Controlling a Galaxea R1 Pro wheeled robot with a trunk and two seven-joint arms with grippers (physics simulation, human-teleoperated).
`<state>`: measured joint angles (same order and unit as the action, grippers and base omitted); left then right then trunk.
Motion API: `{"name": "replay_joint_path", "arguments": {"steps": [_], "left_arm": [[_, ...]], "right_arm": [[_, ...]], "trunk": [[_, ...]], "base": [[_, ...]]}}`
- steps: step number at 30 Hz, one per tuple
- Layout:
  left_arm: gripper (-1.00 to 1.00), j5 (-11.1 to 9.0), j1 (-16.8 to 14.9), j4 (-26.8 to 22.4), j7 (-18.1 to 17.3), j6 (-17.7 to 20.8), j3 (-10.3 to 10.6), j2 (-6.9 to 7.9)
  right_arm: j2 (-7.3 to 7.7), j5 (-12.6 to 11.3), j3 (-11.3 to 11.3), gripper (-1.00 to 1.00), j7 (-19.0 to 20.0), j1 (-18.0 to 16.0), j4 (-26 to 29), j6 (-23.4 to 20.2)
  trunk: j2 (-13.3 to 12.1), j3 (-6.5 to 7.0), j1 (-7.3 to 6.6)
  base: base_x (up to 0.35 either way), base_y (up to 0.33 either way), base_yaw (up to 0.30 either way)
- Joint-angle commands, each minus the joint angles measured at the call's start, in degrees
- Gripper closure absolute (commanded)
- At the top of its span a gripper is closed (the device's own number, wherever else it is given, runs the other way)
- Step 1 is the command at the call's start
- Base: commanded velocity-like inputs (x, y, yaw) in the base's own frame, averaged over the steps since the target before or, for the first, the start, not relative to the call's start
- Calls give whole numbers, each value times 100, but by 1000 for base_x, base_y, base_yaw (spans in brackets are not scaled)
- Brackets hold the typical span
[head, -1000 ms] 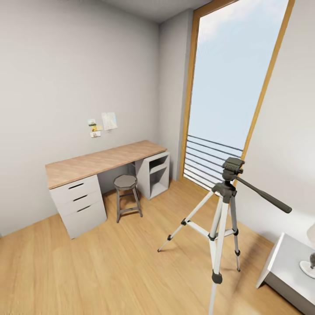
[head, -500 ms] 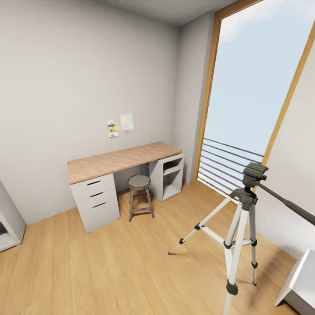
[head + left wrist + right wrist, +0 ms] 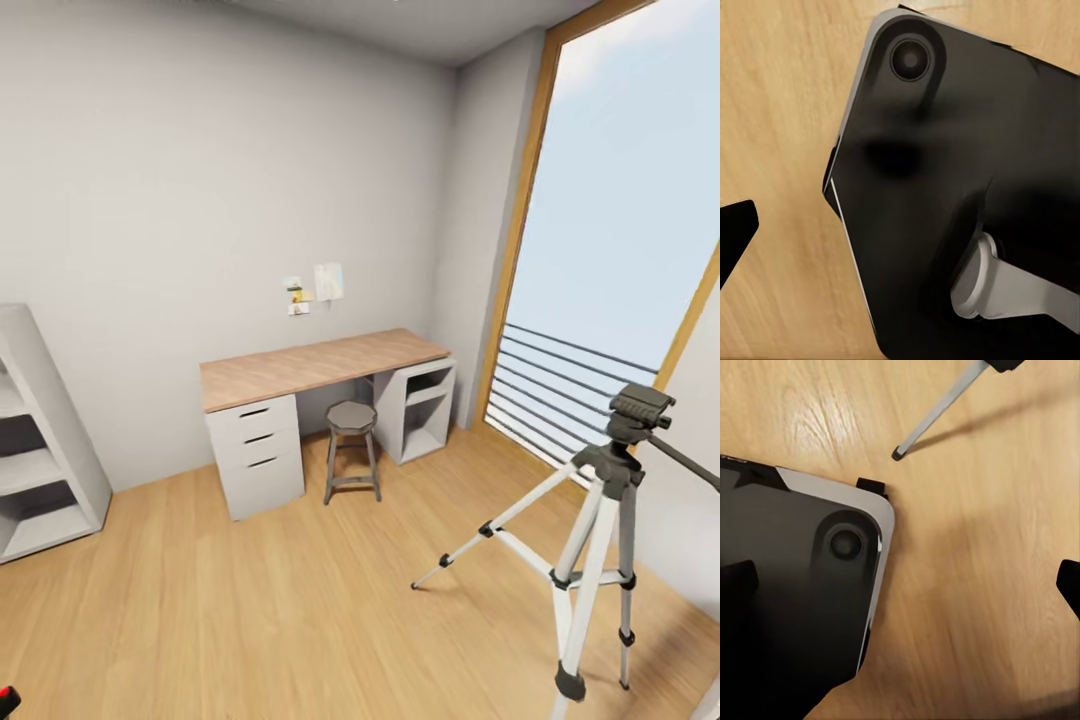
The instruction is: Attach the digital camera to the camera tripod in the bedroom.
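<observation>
The camera tripod (image 3: 600, 500) stands on the wood floor at the right of the head view, silver legs spread, dark grey head (image 3: 640, 408) bare, its pan handle running off the right edge. One of its black feet (image 3: 898, 454) shows in the right wrist view. No digital camera can be made out; a tiny red and dark speck (image 3: 6, 699) sits cut off at the bottom left corner. My right gripper (image 3: 904, 581) is open over the floor, a fingertip (image 3: 735, 581) at each side. My left gripper (image 3: 900, 236) is open too, one fingertip (image 3: 735, 232) showing.
A wooden-top desk (image 3: 320, 365) with white drawers and a round stool (image 3: 350, 450) stands against the far wall. A white shelf (image 3: 40, 450) is at the left, the tall wood-framed window (image 3: 620, 250) at the right. My black base (image 3: 967, 172) fills part of both wrist views.
The head view has swung left: the desk and tripod slid right in the picture, the white shelf came in at the left, and the white furniture at the bottom right left the view.
</observation>
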<state>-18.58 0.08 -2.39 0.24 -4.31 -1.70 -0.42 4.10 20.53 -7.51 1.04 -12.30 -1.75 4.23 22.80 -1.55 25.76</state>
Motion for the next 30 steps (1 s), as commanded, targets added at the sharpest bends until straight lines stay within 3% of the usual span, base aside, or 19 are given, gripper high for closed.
{"name": "replay_joint_path", "arguments": {"steps": [1,7,20,30], "left_arm": [[-100,-17,1,-8,3,-9,-15,-2],[-100,-15,1,-8,3,-9,-15,-4],[-100,-8,1,-8,3,-7,-11,-11],[-100,-14,1,-8,3,-8,-7,-3]], "right_arm": [[3,38,-48,-100,11,-9,-19,34],[8,38,-48,-100,11,-9,-19,37],[-21,62,-40,-100,-65,-9,-18,-12],[-13,88,-32,-100,-68,-9,-14,-10]], "trunk": [[12,-7,2],[12,15,2],[12,20,2],[12,20,2]], "base": [[-167,135,238],[-214,190,177],[-174,272,39],[-64,137,240]]}}
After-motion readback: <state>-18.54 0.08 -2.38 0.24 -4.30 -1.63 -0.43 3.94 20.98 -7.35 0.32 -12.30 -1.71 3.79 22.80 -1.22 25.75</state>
